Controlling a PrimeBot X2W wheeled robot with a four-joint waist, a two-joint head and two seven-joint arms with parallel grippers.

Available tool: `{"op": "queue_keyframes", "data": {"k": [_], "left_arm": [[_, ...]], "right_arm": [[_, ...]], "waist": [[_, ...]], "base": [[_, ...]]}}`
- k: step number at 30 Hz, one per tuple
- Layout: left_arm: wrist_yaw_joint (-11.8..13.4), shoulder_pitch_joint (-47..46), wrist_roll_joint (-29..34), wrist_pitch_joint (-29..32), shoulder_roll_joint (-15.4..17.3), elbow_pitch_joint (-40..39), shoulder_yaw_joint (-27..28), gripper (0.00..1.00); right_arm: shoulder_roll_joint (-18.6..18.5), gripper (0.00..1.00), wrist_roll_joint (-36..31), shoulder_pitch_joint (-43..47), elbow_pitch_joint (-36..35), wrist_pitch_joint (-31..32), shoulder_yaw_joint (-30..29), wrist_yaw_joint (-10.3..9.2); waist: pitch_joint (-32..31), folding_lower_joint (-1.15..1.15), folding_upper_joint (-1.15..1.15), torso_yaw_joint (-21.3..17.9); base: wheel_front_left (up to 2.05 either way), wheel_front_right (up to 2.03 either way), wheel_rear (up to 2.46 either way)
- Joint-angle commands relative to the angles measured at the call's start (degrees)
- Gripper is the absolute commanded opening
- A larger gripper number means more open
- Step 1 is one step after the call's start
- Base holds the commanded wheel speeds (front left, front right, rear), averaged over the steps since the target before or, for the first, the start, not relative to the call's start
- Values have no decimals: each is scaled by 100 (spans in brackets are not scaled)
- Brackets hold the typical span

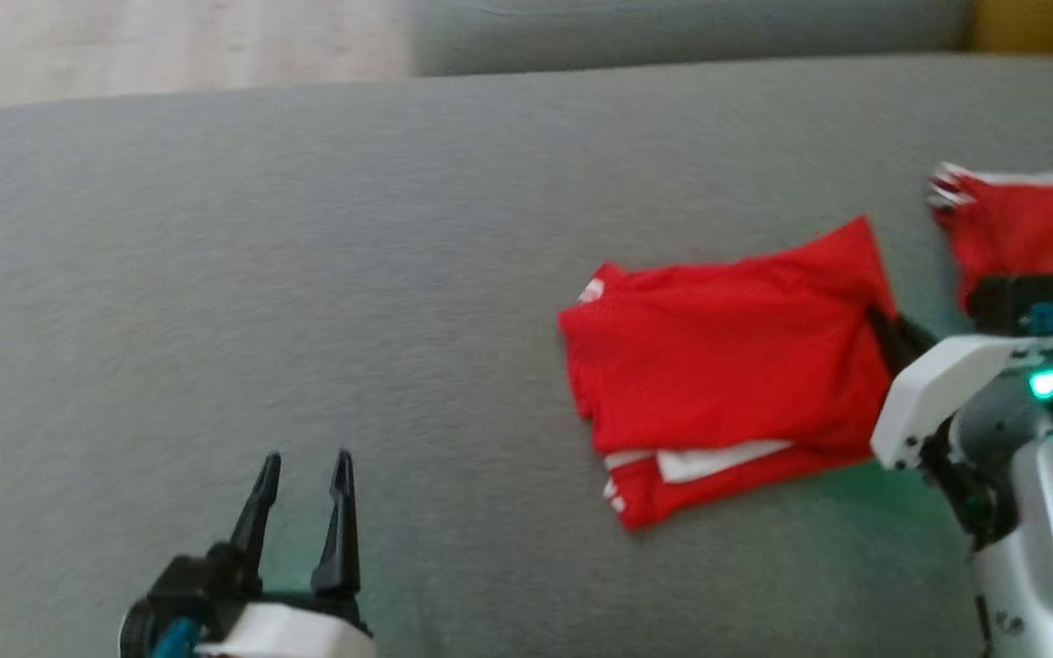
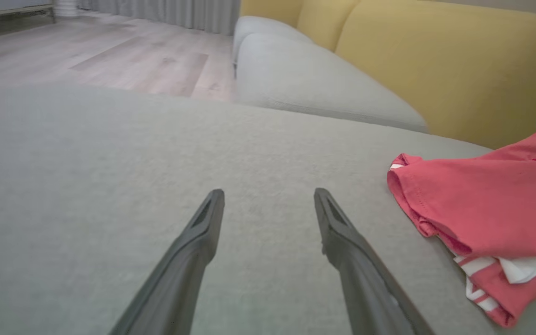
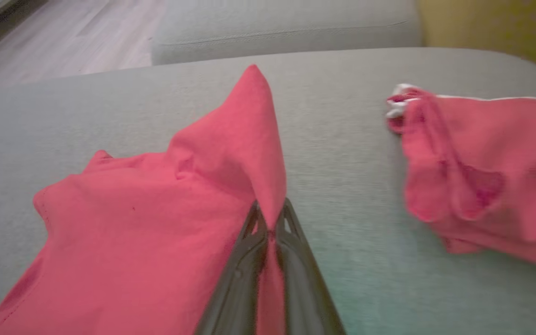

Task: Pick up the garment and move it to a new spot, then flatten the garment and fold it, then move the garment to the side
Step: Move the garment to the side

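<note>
Plainly, the garment point(image 1: 728, 356) — red with white trim, folded into a rough rectangle — lay on the grey cushion point(image 1: 307, 228), right of the middle in the head view. The right gripper point(image 3: 270, 215) had its jaws closed on the garment's right-hand edge. In the right wrist view a peak of red cloth stood up out of the pinch, with a thin fold caught between the fingers. The left gripper point(image 1: 305, 460) hung over bare cushion at the lower left, well apart from the garment, its jaws wide and holding nothing. Another red cloth point(image 1: 1029, 228) with a white edge lay crumpled farther right, near the garment but not touching it.

The garment looked thin, light and limp, with a mesh-like weave in the head view. It would likely sag and drape from any single hold. The folded layers could slide off each other and open if it were lifted by that one edge alone. Whether the pinch had every layer could not be told. To move it aside as a folded stack, a hold low on the edge that gathers all the layers would suit. The left gripper could probably take the opposite edge so that the fold kept its shape.
</note>
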Motion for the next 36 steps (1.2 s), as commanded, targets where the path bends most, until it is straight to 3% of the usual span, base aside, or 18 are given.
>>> {"op": "queue_keyframes", "data": {"k": [1, 7, 13, 24, 36], "left_arm": [[-10, -280, 55, -61, 47, -176, 206, 100], [-14, -508, 163, 66, 153, -259, 169, 100], [2, -597, 202, 177, 235, -292, 146, 100], [48, -546, 147, 185, 254, -276, 170, 100], [46, -507, 125, 120, 230, -288, 184, 100]], "right_arm": [[-93, 0, -30, -249, -271, -66, 85, -4], [-120, 0, 60, -339, -592, -122, -27, -4], [28, 0, 38, -439, -479, -242, 97, -4], [116, 0, -115, -1584, 92, -215, 277, -4], [-422, 0, -605, -2791, 1101, -212, -355, -4]], "waist": [[243, -1, 0, -564], [484, -1, 0, -1353], [511, -1, 0, -1708], [350, -1, 0, -1430], [386, -1, 0, -1082]], "base": [[0, 0, 0], [0, 0, 0], [0, 0, 0], [0, 0, 0], [0, 0, 0]]}}
